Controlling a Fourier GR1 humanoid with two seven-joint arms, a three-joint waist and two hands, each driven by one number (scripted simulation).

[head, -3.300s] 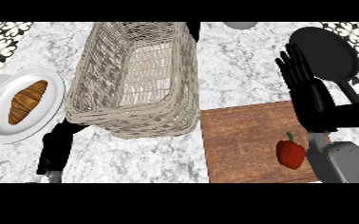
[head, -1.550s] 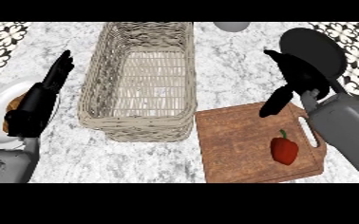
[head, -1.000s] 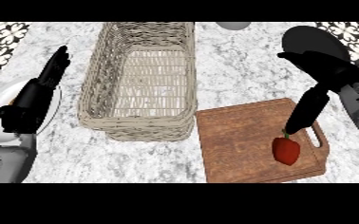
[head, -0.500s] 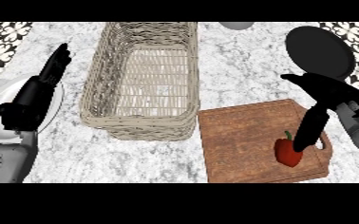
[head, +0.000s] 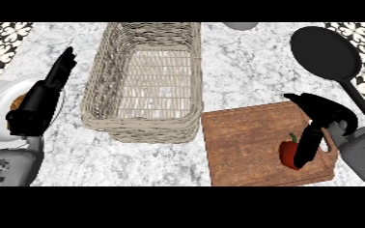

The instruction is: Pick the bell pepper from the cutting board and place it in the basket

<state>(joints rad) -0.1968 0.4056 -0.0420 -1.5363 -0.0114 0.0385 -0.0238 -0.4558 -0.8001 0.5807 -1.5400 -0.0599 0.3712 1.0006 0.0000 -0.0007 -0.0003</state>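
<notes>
The red bell pepper [head: 287, 151] with its green stem lies near the right end of the wooden cutting board [head: 242, 145]. My right hand [head: 324, 113] hovers over that end of the board. Its thumb points down along the pepper's right side, covering part of it, and the fingers stick out to the upper left. I cannot tell whether the thumb touches the pepper. The woven basket [head: 139, 125] stands left of the board with nothing in it. My left hand [head: 41, 101] rests open at the far left, fingers up.
A black frying pan [head: 324, 53] lies behind the board at the right, its handle running toward my right hand. A white plate [head: 6, 94] with a croissant [head: 19, 106] sits under my left hand. A grey round object [head: 241, 26] shows at the back edge.
My right hand has come down and nearer, and its thumb now reaches along the pepper's right side. The pepper, the basket and my left hand have stayed where they were.
</notes>
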